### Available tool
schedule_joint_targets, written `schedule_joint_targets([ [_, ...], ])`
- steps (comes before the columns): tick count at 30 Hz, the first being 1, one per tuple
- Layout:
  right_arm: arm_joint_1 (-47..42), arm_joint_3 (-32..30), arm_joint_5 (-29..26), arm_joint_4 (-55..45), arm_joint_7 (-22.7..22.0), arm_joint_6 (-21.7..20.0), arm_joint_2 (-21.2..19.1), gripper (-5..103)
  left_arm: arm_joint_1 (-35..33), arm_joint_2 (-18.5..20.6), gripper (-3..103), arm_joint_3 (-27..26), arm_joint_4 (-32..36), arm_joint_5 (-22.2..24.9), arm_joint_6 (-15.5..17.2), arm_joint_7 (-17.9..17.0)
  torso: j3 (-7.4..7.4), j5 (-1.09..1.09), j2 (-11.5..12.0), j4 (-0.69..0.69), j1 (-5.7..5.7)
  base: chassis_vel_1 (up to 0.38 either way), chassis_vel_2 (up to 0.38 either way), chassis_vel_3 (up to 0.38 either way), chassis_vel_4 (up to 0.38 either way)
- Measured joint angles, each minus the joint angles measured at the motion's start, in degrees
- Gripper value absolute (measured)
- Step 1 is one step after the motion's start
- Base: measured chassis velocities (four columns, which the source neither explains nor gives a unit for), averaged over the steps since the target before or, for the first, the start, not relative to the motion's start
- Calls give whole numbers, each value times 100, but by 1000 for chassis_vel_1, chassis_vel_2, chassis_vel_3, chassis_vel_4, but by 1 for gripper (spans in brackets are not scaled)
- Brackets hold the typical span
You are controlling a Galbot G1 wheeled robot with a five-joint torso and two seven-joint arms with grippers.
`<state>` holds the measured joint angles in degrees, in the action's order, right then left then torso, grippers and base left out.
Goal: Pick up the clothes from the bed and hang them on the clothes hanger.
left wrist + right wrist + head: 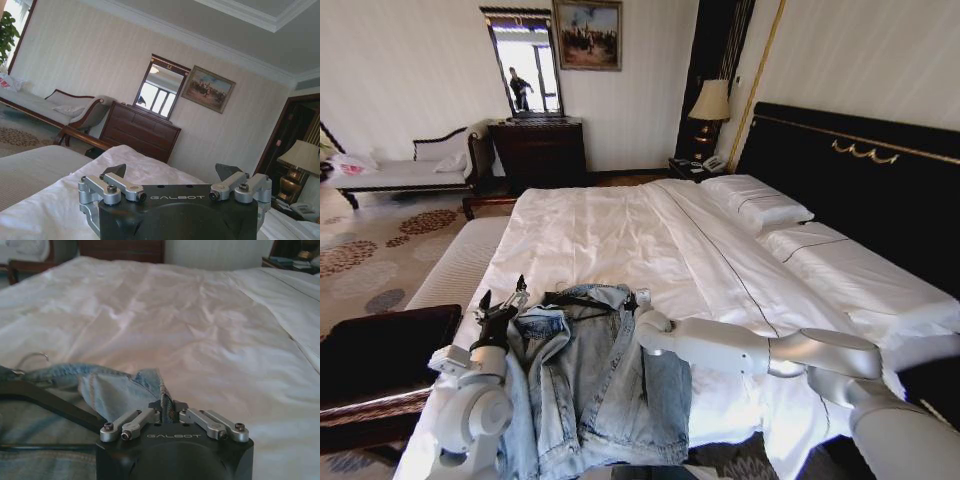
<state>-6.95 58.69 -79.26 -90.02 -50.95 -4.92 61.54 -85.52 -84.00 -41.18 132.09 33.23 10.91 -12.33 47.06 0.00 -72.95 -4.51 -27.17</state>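
Jacket: the light blue denim jacket (595, 385) lies spread out in the lower middle of the head view, on the near part of the bed. Its collar end points up toward the middle of the frame.

Bed: the big bed (640, 240) with white sheets takes up the middle of the head view. White pillows (760, 205) sit at the right, by the tall black headboard (860, 170).

Hanger: the thin black clothes hanger (582, 300) lies at the top edge of the jacket, touching the collar. In the right wrist view its black bar (47, 402) runs across the lower left, and its wire hook (34, 359) curls up at the left.

Right gripper: the right gripper (642, 300) is just right of the collar in the head view. In the right wrist view (169, 407) its jaws are pinched together on a fold of the jacket's blue cloth (125, 390).

Left gripper: the left gripper (505, 300) is at the lower left of the head view, just beside the jacket's left edge. In the left wrist view (172, 172) its jaws stand wide apart with nothing between them, and they point up and away over the bed.

Room: a dark wooden dresser (540, 150) with a mirror (525, 65) stands at the upper middle. A lamp (710, 105) stands beside the headboard.
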Motion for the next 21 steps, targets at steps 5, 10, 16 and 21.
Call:
schedule_joint_targets([
  [5,11,-2,199,-188,638,480,-63,2,-2,-1,100,-29,-6,-3,-5,-20,0,0,0,0,0,0,0,0,0],
  [10,16,19,460,-362,1547,1108,-95,2,-3,-4,100,-51,-16,-6,-13,-46,0,-1,0,-1,0,0,0,0,0],
  [16,6,16,492,-369,2059,1620,345,2,-7,-14,100,-101,-24,-5,-17,-60,0,-1,1,1,0,0,0,0,0],
  [21,-2,266,476,-572,2183,1705,550,2,-6,-5,100,-232,-60,78,-20,-76,0,-2,0,1,-1,0,0,0,0],
])
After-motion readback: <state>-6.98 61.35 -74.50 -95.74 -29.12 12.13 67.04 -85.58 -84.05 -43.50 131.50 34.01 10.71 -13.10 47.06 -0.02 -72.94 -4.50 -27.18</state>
